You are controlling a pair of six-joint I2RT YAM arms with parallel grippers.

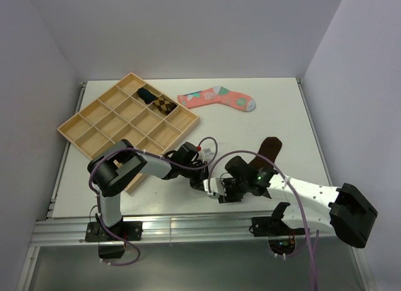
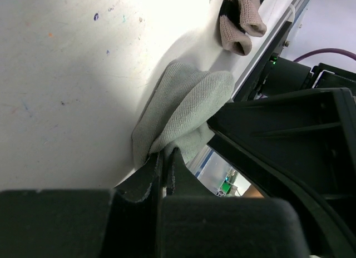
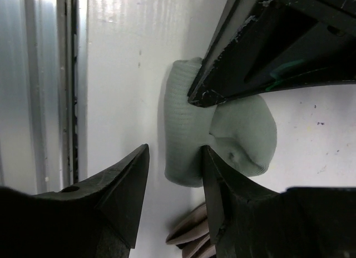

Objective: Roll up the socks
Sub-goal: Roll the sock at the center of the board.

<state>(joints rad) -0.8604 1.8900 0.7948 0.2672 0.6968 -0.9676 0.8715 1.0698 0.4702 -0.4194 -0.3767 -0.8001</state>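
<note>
Grey sock [image 2: 186,108] bunched between your two grippers.
Left wrist: your left gripper [image 2: 166,155] is clamped on its edge, the sock spreading toward 1 o'clock; brown sock [image 2: 239,19] shows its striped cuff beyond. Right wrist: right gripper [image 3: 175,149] nearly half open, sock at 12 o'clock, its fold just inside the gap, touching one finger. Top: brown sock at 1 o'clock of both grippers.

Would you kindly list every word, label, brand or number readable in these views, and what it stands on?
No text can be read. The grey sock, the pink patterned sock and the wooden tray bear no writing; the specks on the table are stains, not letters.
</note>
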